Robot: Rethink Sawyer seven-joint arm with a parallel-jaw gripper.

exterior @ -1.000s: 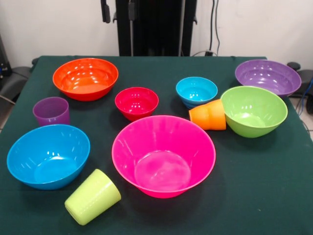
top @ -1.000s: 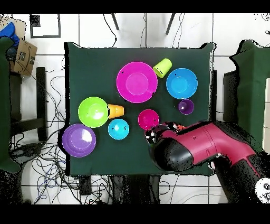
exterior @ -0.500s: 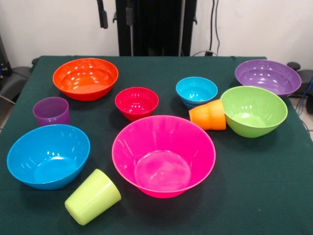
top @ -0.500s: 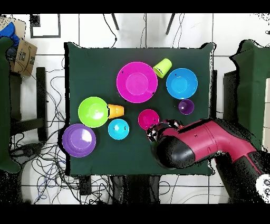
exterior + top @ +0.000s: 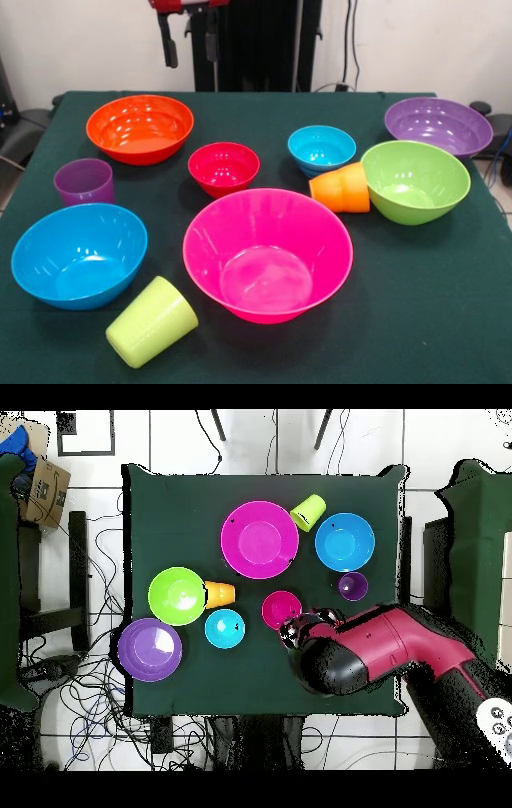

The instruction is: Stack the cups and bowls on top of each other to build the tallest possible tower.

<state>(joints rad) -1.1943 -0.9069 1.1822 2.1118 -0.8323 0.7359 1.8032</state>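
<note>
My gripper (image 5: 190, 44) hangs open and empty above the far rim of the large orange bowl (image 5: 140, 128). The small red bowl (image 5: 224, 168), the ridged light blue bowl (image 5: 322, 150), and the big pink bowl (image 5: 267, 254), blue bowl (image 5: 78, 254), lime green bowl (image 5: 414, 182) and purple bowl (image 5: 438, 126) each sit apart on the table. The purple cup (image 5: 84, 182) stands upright. The orange cup (image 5: 340, 189) and the lime cup (image 5: 150, 322) lie on their sides. Nothing is nested, so no tower is in view. From overhead, the arm (image 5: 350, 656) hides the orange bowl.
The dark green table (image 5: 432, 304) drops off at its edges. The orange cup touches the light blue bowl and the lime green bowl. Cables (image 5: 90, 684) and a cardboard box (image 5: 45, 492) lie on the floor beside the table.
The gripper has come down further into the front view, and its red wrist now shows. Overhead, the arm has shifted slightly. No bowl or cup has moved.
</note>
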